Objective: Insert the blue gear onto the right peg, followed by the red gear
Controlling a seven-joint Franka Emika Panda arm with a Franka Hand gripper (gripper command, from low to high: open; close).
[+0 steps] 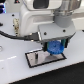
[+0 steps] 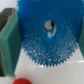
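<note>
Since the blue gear [image 1: 54,48] hangs just over the grey plate [image 1: 37,59], pinched between the fingers [image 2: 9,42], any tilt could make its hub hole miss the right peg, which I can't spot. It's bright blue, fine-toothed. Red gear [image 2: 21,80] waits on the surface around 7 o'clock of it.
</note>
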